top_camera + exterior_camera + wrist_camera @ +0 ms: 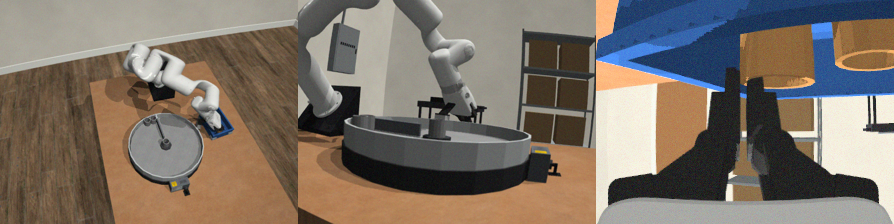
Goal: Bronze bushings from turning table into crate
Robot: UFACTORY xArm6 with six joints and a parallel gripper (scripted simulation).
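My gripper (pixel 219 129) (pixel 467 119) (pixel 743 88) is tilted and low inside the blue crate (pixel 227 119) (pixel 846 82). Its fingers are nearly together, shut on the wall of a bronze bushing (pixel 778 55), which hangs at the fingertips in the wrist view. A second bronze bushing (pixel 866 45) is in the crate beside it. The turning table (pixel 183 157) (pixel 455 157) carries two steel bushings, one steel bushing (pixel 147 122) next to another steel bushing (pixel 153 120), near its rim at the back left. No bronze bushing shows on the turning table. The fingertips are mostly hidden in the top and exterior views.
A dark divider bar (pixel 160 129) (pixel 397 126) runs from the turning table's rim towards its centre post (pixel 165 143) (pixel 437 128). A small grey block (pixel 196 129) is mounted on my gripper. A grey control box (pixel 179 184) (pixel 539 165) adjoins the turning table's front.
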